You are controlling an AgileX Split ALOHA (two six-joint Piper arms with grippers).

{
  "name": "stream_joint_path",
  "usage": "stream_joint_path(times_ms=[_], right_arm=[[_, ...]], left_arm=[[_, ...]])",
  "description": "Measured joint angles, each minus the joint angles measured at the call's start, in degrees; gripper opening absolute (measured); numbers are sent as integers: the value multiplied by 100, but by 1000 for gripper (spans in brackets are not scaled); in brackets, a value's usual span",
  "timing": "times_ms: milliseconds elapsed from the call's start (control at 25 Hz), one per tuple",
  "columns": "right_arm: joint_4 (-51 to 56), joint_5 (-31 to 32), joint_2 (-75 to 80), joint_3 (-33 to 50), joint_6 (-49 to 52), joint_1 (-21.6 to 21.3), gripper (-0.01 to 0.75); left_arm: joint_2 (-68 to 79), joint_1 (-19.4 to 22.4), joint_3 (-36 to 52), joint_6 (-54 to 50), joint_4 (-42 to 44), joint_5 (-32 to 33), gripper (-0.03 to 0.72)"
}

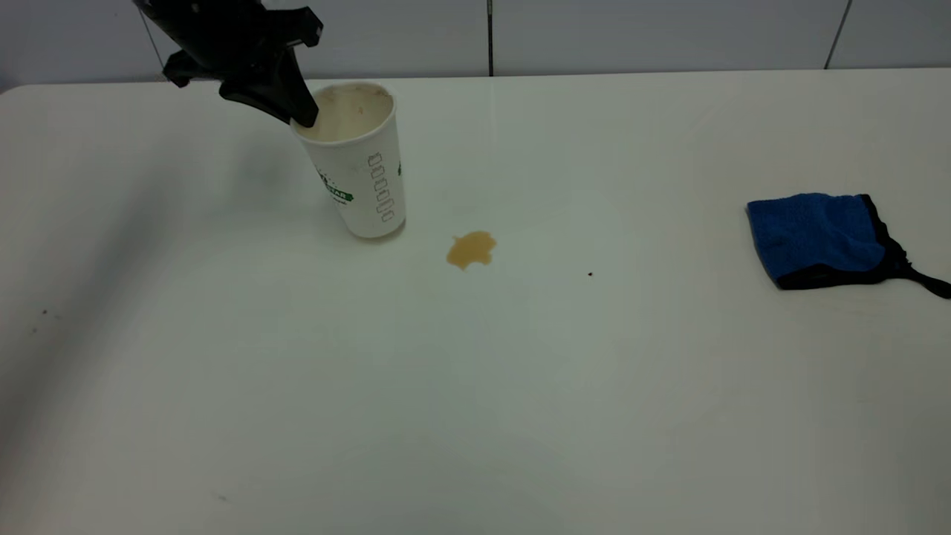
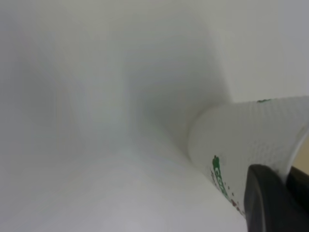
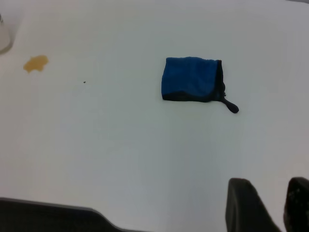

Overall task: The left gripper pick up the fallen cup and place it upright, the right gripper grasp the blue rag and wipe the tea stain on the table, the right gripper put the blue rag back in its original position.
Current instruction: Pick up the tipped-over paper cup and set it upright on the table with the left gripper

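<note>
Tea stain (image 1: 471, 249) lies unwiped beside the standing paper cup (image 1: 360, 163), whose rim the left gripper (image 1: 297, 111) clamps. Blue rag (image 1: 817, 238) waits untouched; right gripper (image 3: 263, 205) fingers apart.

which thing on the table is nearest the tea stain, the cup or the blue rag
The cup: it stands just left of the tea stain, left gripper at its rim. The blue rag lies far off at the right.

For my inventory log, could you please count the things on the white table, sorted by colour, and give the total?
White: 1, the white paper cup with green print, rim pinched by the left gripper.
Blue: 1, the folded blue rag with black edging.
Brown: 1, the small brown tea stain.
Total: 3.
</note>
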Motion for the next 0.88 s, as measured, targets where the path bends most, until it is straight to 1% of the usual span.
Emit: stream_joint_path(times_ms=[280, 440, 560, 680, 800, 880], right_arm=[[0, 0, 0, 0, 0, 0, 238], [0, 0, 0, 0, 0, 0, 238], [0, 0, 0, 0, 0, 0, 238], [0, 0, 0, 0, 0, 0, 238], [0, 0, 0, 0, 0, 0, 238], [0, 0, 0, 0, 0, 0, 238]], left_arm=[[95, 4, 0, 0, -29, -124, 20], [106, 4, 0, 0, -40, -124, 53], [106, 4, 0, 0, -40, -118, 127], [106, 4, 0, 0, -40, -118, 244], [43, 4, 0, 0, -40, -112, 379], [-108, 4, 0, 0, -30, -112, 449]])
